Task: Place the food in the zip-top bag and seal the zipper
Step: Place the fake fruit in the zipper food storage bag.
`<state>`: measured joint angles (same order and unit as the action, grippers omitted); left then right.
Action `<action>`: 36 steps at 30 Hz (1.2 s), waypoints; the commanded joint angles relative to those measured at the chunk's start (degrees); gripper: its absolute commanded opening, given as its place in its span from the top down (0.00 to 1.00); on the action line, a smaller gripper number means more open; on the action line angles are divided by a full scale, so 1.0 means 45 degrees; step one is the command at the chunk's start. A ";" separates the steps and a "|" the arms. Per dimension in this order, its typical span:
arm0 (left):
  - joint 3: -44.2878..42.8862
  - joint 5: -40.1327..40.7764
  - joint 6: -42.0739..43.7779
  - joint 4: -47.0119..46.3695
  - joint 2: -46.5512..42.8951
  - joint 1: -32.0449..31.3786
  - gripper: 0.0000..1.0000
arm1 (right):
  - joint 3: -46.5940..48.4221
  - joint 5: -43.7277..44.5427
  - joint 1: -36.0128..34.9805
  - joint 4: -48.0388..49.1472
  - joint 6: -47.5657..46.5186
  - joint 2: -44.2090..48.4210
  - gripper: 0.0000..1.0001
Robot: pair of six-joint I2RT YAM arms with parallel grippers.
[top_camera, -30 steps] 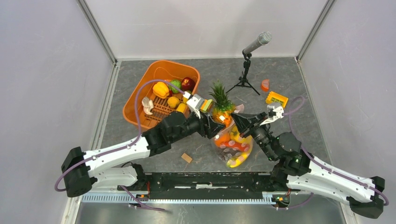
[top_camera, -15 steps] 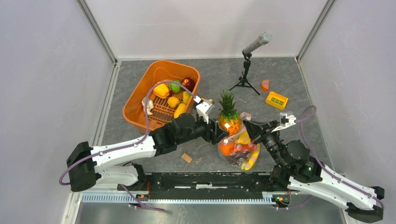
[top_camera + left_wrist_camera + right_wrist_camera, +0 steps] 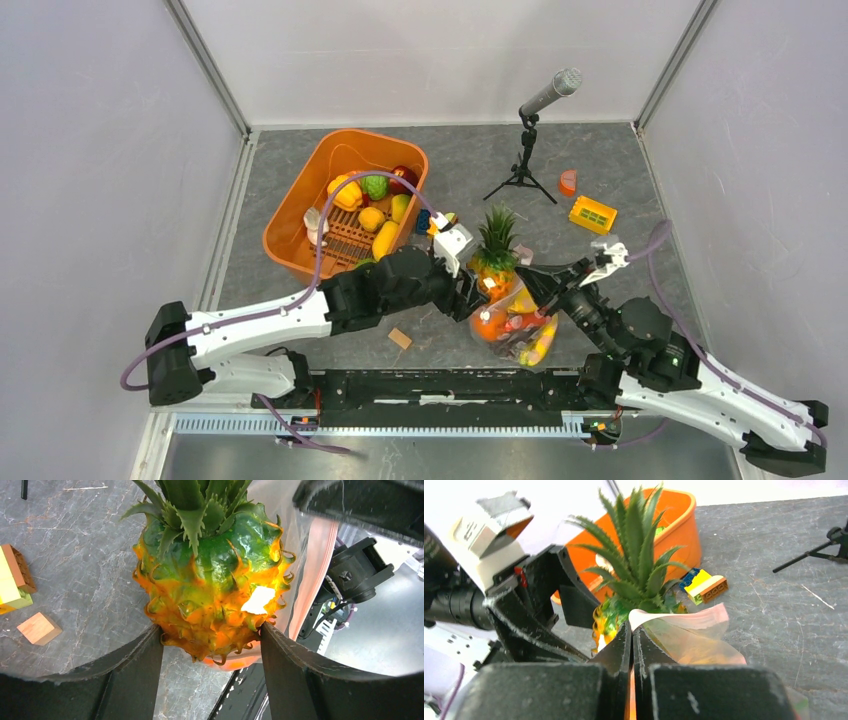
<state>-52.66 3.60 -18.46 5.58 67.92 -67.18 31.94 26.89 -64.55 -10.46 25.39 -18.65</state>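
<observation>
The pineapple (image 3: pixel 215 580) is moulded in glossy plastic with a spiked rind. The zip-top bag (image 3: pixel 694 645) is made of thin, clear, shiny film. Matt black, rough-edged plastic is seen on the fingers (image 3: pixel 287 680) of the left tool (image 3: pixel 211 630). The table (image 3: pixel 75 555) is finished in matt grey stone pattern. The wooden block (image 3: pixel 39 628) is left bare.

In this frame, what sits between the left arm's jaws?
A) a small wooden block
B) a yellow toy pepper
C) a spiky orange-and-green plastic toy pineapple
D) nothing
C: in the left wrist view the left arm's jaws press on both sides of the spiky orange-and-green plastic toy pineapple, near its base.
</observation>
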 commanded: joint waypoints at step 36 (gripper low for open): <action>-0.2424 -0.0739 0.1270 -0.1544 0.2489 -0.0490 0.00 | 0.1730 0.3322 -0.0010 -0.7117 0.1697 0.1836 0.98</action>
<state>-62.00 -0.10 -11.31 3.25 78.48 -72.25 39.35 41.23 -64.60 -41.56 33.23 -9.76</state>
